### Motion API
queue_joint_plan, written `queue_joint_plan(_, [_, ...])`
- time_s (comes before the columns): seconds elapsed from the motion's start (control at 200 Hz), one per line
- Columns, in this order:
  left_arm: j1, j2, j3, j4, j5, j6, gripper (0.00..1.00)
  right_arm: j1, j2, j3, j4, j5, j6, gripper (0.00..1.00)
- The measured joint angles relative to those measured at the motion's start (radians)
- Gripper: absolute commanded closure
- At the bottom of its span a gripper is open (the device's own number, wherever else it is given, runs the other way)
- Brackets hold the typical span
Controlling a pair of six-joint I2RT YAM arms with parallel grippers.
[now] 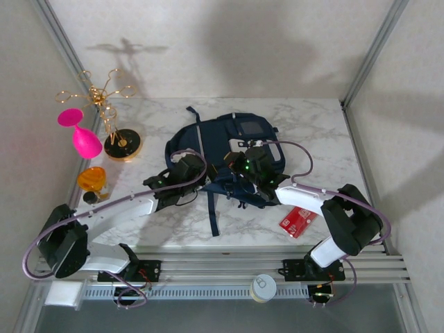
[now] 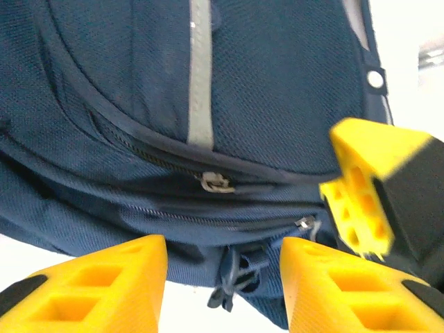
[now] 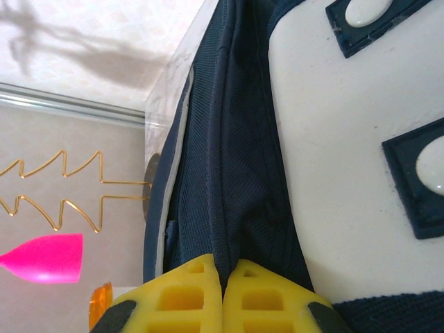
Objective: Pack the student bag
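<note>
The student bag (image 1: 229,139), a navy backpack with a light stripe, lies in the middle of the marble table. My left gripper (image 1: 184,171) is at its near left edge. In the left wrist view this gripper (image 2: 222,260) stands open, its yellow fingers (image 2: 111,284) either side of a dark cord pull (image 2: 232,277) without touching it. Two zip sliders (image 2: 216,182) sit on the seams just beyond. My right gripper (image 1: 245,166) is over the bag's near right part. Its yellow fingers (image 3: 187,295) are shut on a fold of navy bag fabric (image 3: 232,208), seen in the right wrist view.
A red booklet (image 1: 298,222) lies on the table near the right arm. At the left stand a gold wire rack (image 1: 114,111), a pink glass (image 1: 83,137) and an orange item (image 1: 92,179). A white round lid (image 1: 263,287) sits on the front rail.
</note>
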Motion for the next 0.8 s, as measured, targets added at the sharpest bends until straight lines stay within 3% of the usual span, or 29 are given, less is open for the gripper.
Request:
queue_joint_plan(0.476, [-0.013, 0.159, 0.075, 0.013, -0.076, -0.140, 0.48, 0.000, 0.000, -0.046, 0.083, 0.027, 0.034, 1.00])
queue_joint_plan(0.801, [-0.035, 0.164, 0.082, 0.025, -0.140, -0.200, 0.48, 0.000, 0.000, -0.067, 0.134, 0.045, 0.059, 1.00])
